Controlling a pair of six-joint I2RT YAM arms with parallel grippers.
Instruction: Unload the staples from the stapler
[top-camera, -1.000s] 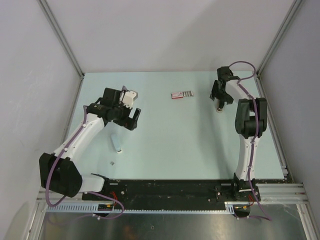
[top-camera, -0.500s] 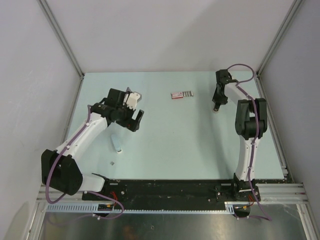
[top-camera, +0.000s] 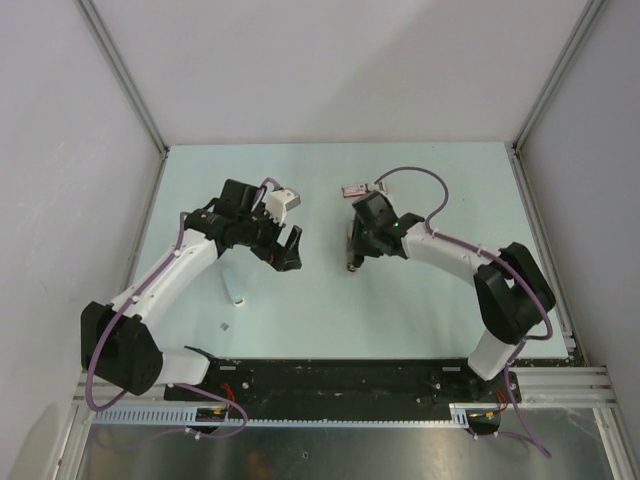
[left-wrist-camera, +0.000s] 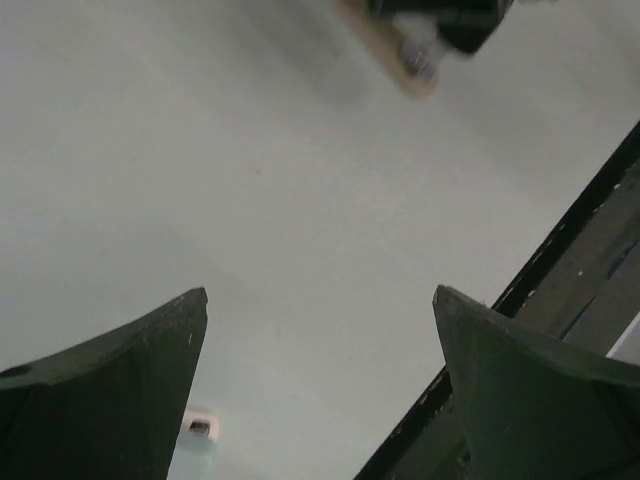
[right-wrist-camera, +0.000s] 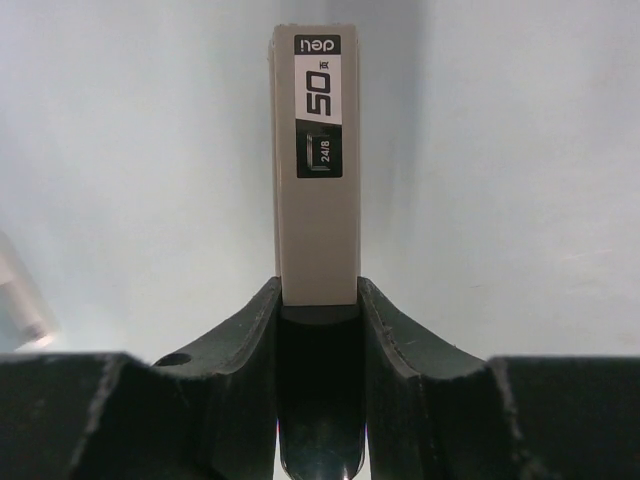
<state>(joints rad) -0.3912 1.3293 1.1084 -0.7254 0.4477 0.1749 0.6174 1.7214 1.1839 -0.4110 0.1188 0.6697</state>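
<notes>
R fingers (right-wrist-camera: 250, 330) narrow, clamped on one end of stapler (right-wrist-camera: 315, 170). Rest of it sticks out ahead of them, black label facing wrist cam. Seen from above it's mid desk (top-camera: 400, 320), mostly hidden under R arm; can't tell if it touches desk. L fingers (left-wrist-camera: 150, 360) wide apart over desk, just left of R. Red/white box (top-camera: 352, 188) just far of R arm. Pale bar (top-camera: 235, 288) near-left.
</notes>
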